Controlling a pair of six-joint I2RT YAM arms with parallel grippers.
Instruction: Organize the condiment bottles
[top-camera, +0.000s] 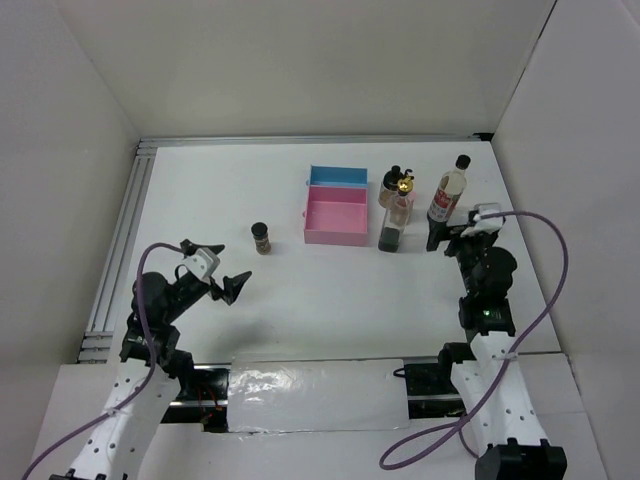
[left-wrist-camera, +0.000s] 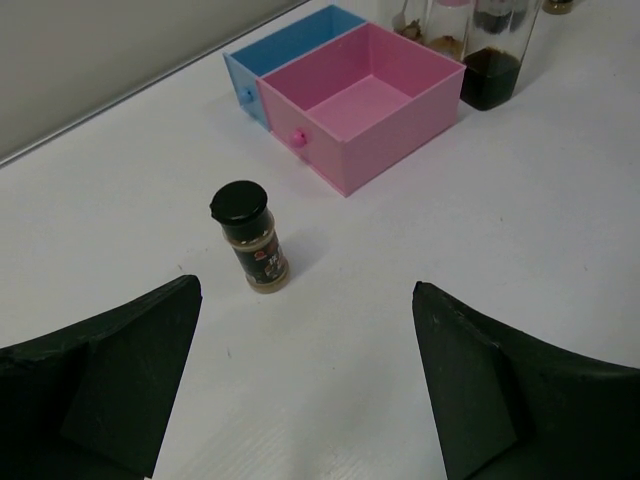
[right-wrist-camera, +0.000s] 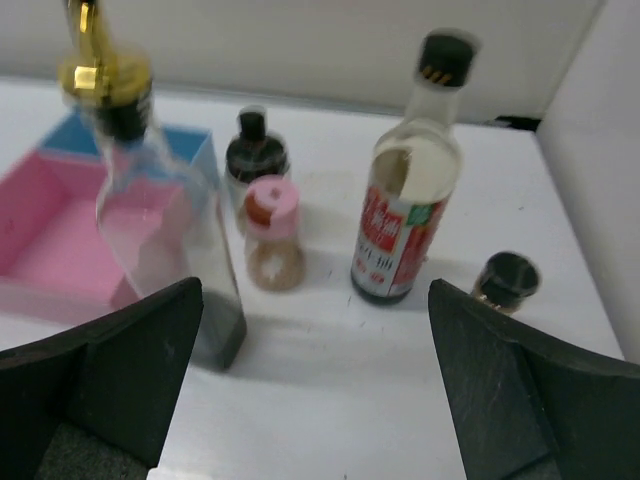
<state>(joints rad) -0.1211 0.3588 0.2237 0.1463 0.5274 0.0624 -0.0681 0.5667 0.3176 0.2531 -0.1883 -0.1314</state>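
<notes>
A white table (top-camera: 300, 290) sits inside plain white walls (top-camera: 300, 70). Metal rails (top-camera: 120, 250) run along its left and far edges.

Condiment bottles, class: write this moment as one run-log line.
left gripper: open, empty, spice jar ahead | right gripper: open, empty, red-labelled bottle ahead | pink tray: holds no bottle

Five condiment bottles (right-wrist-camera: 400, 240) stand before the gaping gripper (right-wrist-camera: 315, 320).
</notes>
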